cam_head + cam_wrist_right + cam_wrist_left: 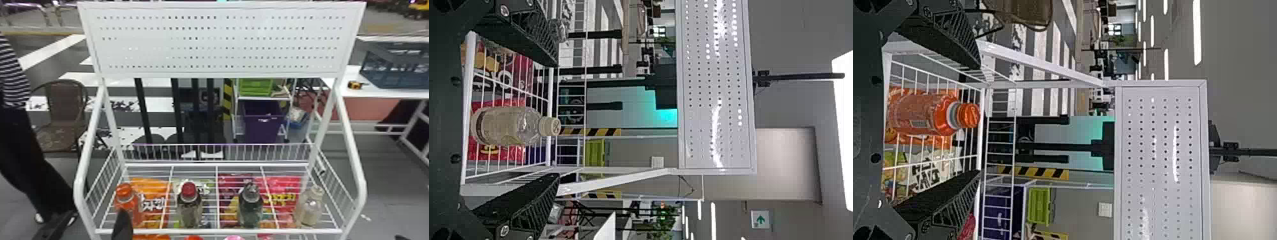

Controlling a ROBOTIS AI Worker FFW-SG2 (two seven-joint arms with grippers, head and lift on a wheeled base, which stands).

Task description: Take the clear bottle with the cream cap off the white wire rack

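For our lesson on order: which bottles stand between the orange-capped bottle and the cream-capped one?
In the head view, a red-capped bottle and a dark green bottle stand there.

Below the front edge of the white wire rack [220, 231], a rounded pink item [234, 238] is cropped by the head view's lower border. Near the front-left corner, the black left gripper [122, 225], likewise cropped, partly conceals the orange plastic bottle [127, 203].

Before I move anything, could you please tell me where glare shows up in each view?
Head view: the white perforated panel looks washed out in places, hiding some holes; left wrist view: bright streaks on that panel, glowing ceiling lights; right wrist view: panel streaks again, plus a large glaring white patch.
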